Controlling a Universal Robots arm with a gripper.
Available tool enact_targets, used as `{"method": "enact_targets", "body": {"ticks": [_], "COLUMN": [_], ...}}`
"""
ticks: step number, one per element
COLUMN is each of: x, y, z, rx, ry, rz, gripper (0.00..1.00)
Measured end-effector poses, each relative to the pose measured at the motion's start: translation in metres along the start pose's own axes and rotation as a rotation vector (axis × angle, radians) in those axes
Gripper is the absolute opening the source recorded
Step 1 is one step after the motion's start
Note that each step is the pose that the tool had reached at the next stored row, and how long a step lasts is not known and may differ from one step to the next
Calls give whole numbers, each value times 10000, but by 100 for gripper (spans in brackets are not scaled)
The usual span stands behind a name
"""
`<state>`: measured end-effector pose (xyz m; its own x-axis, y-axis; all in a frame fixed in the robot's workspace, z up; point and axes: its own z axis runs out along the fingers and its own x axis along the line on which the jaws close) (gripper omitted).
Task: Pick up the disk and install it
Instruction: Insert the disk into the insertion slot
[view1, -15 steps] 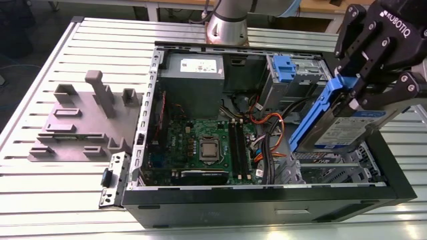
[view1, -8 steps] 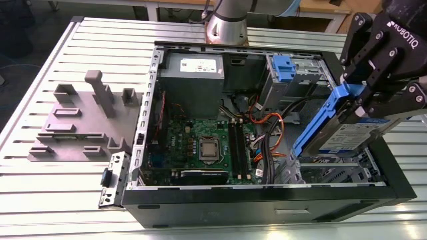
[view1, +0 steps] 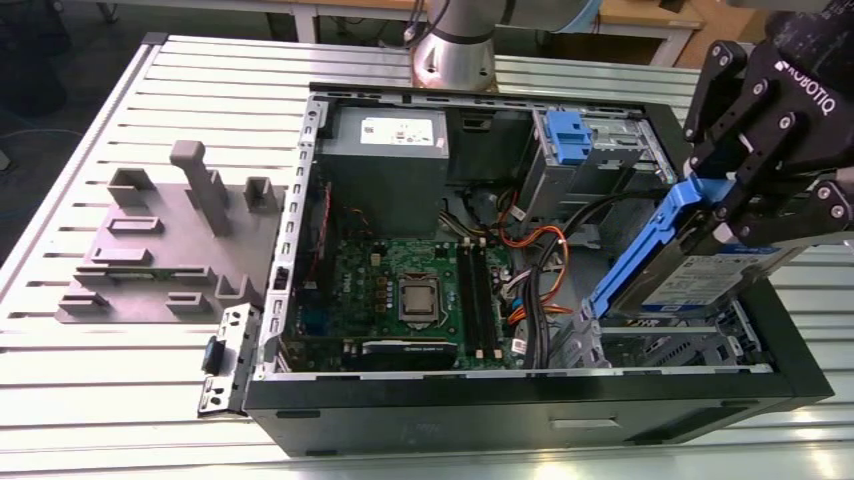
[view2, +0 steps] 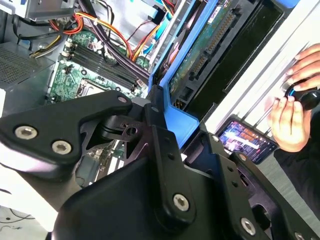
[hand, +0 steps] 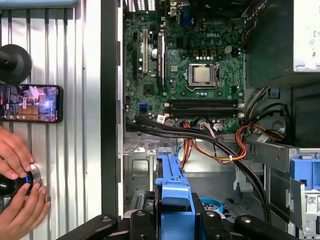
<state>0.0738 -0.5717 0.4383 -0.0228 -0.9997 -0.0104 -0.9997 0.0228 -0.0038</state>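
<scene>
Gripper is grasping the blue-framed disk, holding it tilted above the open computer case, at the exterior view's right.

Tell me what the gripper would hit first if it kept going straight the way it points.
Likely the metal drive bay below: the gripper, shut on the disk, slants down toward it, though depth is unclear.

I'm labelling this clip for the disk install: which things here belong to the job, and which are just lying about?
Part of the job:
the disk in its blue frame, gripped by the hand
the open computer case

Lying about or not needed:
the grey stand beside the case
the phone
the power supply box inside the case
</scene>
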Motion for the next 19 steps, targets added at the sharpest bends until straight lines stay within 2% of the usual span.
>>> {"method": "enact_targets", "body": {"ticks": [11, 19], "x": [9, 21], "y": [-1, -1], "z": [73, 155], "rx": [0, 0], "ry": [1, 0], "rz": [-14, -14], "gripper": [36, 36]}}
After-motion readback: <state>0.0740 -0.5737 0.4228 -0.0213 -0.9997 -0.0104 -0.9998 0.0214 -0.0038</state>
